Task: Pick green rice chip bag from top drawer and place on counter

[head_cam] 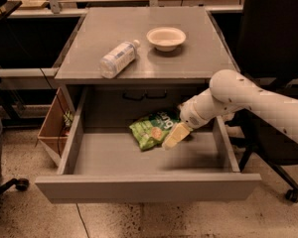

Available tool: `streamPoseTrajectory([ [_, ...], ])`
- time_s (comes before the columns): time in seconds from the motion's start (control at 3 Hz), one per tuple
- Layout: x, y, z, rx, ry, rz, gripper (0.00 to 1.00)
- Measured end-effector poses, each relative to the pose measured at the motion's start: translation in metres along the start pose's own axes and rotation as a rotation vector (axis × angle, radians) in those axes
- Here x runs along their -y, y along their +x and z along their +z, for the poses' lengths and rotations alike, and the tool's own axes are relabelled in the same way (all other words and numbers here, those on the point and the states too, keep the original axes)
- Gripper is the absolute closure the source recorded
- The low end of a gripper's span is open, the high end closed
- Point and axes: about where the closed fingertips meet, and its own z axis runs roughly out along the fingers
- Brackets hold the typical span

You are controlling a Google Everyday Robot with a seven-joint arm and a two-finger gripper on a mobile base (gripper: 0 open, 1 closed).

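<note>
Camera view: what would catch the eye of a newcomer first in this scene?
The white arm reaches from the right into the open top drawer, its gripper at the right edge of the green rice chip bag on its floor. On the counter above are a clear plastic bottle on its side and a pale bowl.

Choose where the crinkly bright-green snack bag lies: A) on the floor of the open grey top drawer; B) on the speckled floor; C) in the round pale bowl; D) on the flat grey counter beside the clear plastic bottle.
A: the bright-green snack bag rests on the floor of the open grey top drawer, with the gripper down in the drawer at the bag's right edge.
</note>
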Motion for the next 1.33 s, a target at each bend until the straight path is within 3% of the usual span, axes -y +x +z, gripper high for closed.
streamPoseTrajectory([
  [0.67, 0.012, 0.001, 0.045, 0.047, -0.023, 0.087, 0.0],
  [1.0, 0.01, 0.002, 0.056, 0.052, -0.036, 0.112, 0.16],
  [1.33, 0.007, 0.002, 0.054, 0.062, -0.028, 0.119, 0.39],
])
